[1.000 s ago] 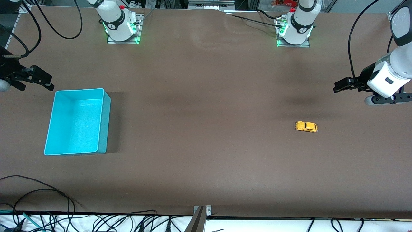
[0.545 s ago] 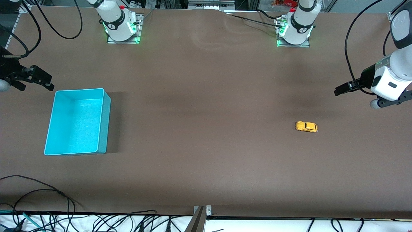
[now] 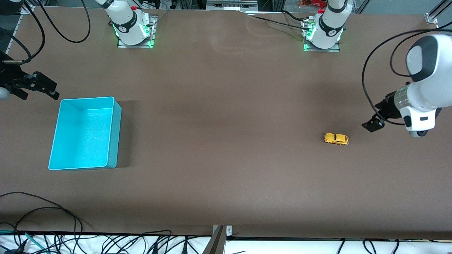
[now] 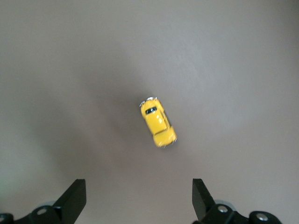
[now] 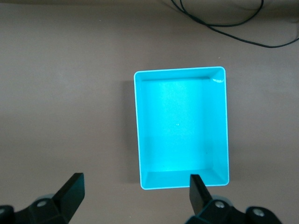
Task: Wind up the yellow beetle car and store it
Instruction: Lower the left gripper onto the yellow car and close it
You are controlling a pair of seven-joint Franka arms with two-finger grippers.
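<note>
Yellow beetle car (image 3: 336, 138) standing on its wheels on the brown table (image 3: 226, 141), toward the left arm's end, well apart from the cyan bin (image 3: 84, 133). Left gripper (image 3: 373, 124) in the air near the car, fingers (image 4: 74, 198) spread apart and empty. Right gripper (image 3: 44, 85) waits over the table beside the bin, fingers (image 5: 70, 191) likewise apart. No legible writing on car or bin.
</note>
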